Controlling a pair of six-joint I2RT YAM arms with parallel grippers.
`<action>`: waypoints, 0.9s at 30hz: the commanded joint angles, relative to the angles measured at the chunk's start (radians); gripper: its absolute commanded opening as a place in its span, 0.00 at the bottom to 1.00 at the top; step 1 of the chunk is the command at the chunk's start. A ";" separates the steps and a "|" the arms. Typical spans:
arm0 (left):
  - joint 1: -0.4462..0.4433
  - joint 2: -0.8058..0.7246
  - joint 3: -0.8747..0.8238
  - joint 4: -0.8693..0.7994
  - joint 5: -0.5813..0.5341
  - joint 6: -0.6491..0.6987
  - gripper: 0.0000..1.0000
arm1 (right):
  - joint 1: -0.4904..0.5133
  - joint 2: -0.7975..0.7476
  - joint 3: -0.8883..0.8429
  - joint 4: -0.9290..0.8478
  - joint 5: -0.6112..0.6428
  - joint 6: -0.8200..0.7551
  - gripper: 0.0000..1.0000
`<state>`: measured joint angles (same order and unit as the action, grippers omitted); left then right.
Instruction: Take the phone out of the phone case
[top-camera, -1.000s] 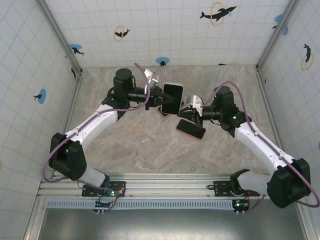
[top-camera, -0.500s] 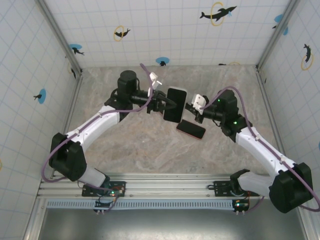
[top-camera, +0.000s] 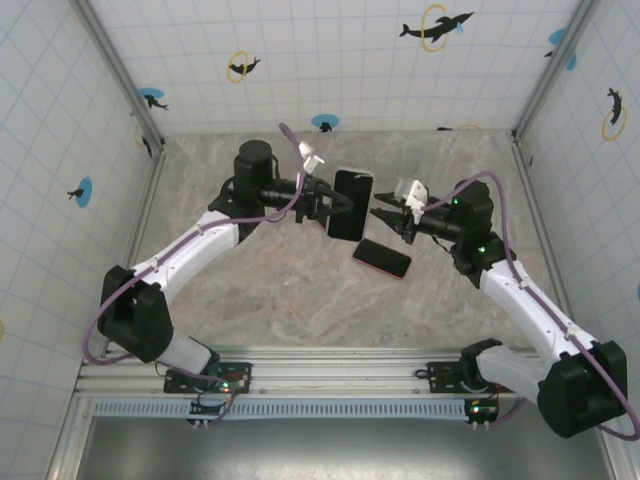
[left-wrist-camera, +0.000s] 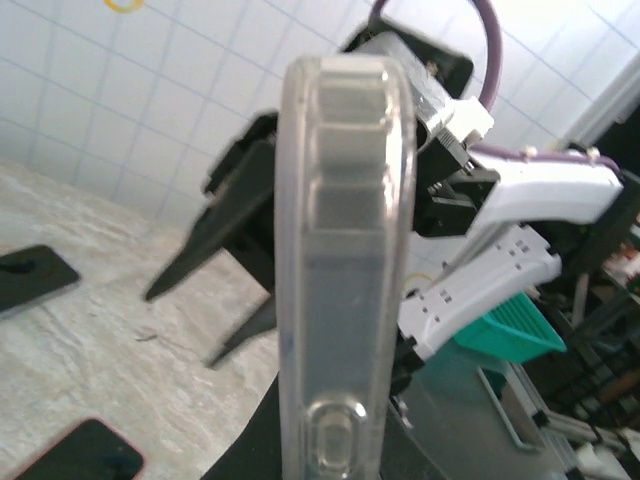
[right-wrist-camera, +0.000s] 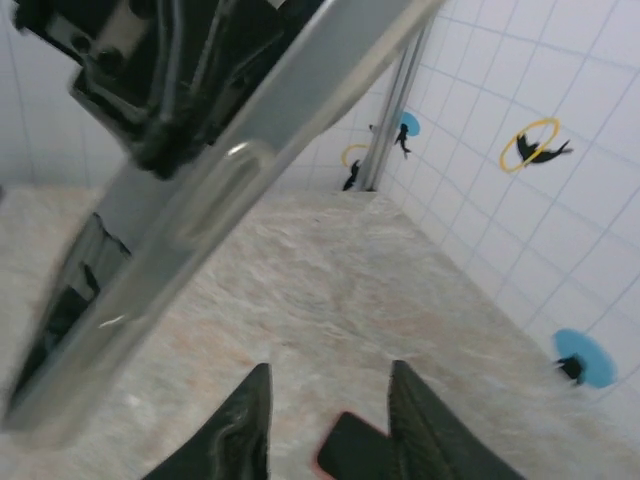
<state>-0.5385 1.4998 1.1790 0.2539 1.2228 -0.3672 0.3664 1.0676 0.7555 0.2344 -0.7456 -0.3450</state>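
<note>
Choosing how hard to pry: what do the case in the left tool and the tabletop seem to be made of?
Case: clear, slightly frosted plastic, probably a soft, rubbery kind. Light passes through its edge, and the button bumps are moulded in. Tabletop: beige with a veined stone look and a matte finish. It could be printed laminate; I cannot tell.

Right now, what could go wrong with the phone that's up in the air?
1. The left gripper pinches the phone in its clear case by one edge, above the table. If the grip slips, it may fall.
2. The right gripper is open right beside it. A clumsy push could knock it loose.
3. If it falls, it might hit another phone lying on the table close by.
</note>
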 joint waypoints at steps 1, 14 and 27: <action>0.010 -0.025 0.024 0.110 -0.052 -0.078 0.00 | -0.021 -0.033 -0.047 0.068 -0.122 0.121 0.42; 0.009 -0.004 0.013 0.257 -0.078 -0.259 0.00 | -0.025 0.036 -0.082 0.211 -0.262 0.288 0.44; 0.002 0.017 0.001 0.302 -0.077 -0.315 0.00 | -0.019 0.093 -0.084 0.368 -0.285 0.400 0.41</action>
<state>-0.5297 1.5131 1.1786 0.4831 1.1393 -0.6548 0.3412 1.1450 0.6731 0.5140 -1.0084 0.0116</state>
